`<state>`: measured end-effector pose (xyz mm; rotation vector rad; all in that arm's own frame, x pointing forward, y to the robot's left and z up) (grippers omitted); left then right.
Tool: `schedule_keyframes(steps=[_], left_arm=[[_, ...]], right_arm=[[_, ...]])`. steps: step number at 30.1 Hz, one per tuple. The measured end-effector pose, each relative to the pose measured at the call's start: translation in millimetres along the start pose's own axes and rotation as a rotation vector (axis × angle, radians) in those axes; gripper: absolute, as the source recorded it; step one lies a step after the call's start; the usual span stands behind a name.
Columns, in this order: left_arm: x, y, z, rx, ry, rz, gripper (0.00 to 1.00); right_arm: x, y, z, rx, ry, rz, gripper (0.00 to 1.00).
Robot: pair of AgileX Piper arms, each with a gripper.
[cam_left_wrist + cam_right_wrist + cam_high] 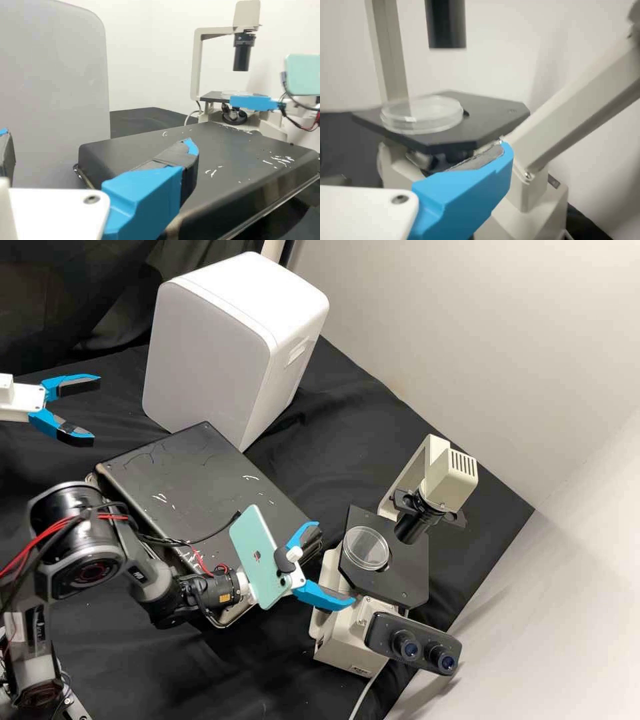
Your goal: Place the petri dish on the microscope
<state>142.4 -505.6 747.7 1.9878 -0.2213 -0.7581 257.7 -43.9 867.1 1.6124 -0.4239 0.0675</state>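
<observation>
The clear petri dish (365, 548) lies flat on the black stage (400, 577) of the white microscope (347, 640), under its objective. My right gripper (319, 568) hovers just beside the stage's near-left edge, open, with nothing between its fingers. In the right wrist view the dish (421, 112) rests on the stage (490, 117) just beyond one blue finger (465, 190). My left gripper (75, 408) hangs open and empty at the far left of the bench, far from the microscope. From the left wrist view, the microscope (212, 65) stands past the black case.
A flat black case (193, 480) lies mid-bench between the arms. A tall white container (227, 340) stands behind it. The microscope's eyepieces (420, 647) jut out near the bench's front right edge. A pale wall runs along the right side.
</observation>
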Motion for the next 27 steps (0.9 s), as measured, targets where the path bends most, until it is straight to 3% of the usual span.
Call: schedule_keyframes(steps=[4, 11, 13, 16, 18, 23, 25, 27], left_arm=[[0.1, 0.2, 0.0, -0.007, 0.008, 0.004, 1.0], [0.2, 0.9, -0.2, -0.014, 0.017, 0.014, 1.0], [0.2, 2.2, 0.2, -0.005, 0.02, 0.029, 1.0], [-0.8, 6.7, 0.7, 0.004, 0.032, 0.073, 1.0], [-2.0, 10.9, 1.2, 0.001, 0.031, 0.109, 1.0], [-5.4, 21.8, 3.6, 0.002, 0.021, 0.212, 1.0], [-6.2, 23.4, 4.5, 0.005, 0.029, 0.229, 1.0], [-6.8, 24.5, 4.5, 0.021, 0.038, 0.238, 1.0]], right_arm=[[-7.7, 4.4, -5.3, 0.039, 0.03, 0.01, 1.0], [-8.8, 6.1, -7.6, 0.054, 0.041, 0.014, 1.0], [-8.8, 5.9, -7.7, 0.053, 0.042, 0.013, 1.0], [-8.8, 5.7, -7.9, 0.052, 0.044, 0.01, 1.0], [-8.9, 5.6, -8.0, 0.051, 0.045, 0.009, 1.0], [-8.9, 5.0, -8.5, 0.048, 0.051, 0.003, 1.0], [-8.9, 5.0, -8.5, 0.048, 0.051, 0.003, 1.0], [-8.9, 5.0, -8.5, 0.048, 0.051, 0.003, 1.0]])
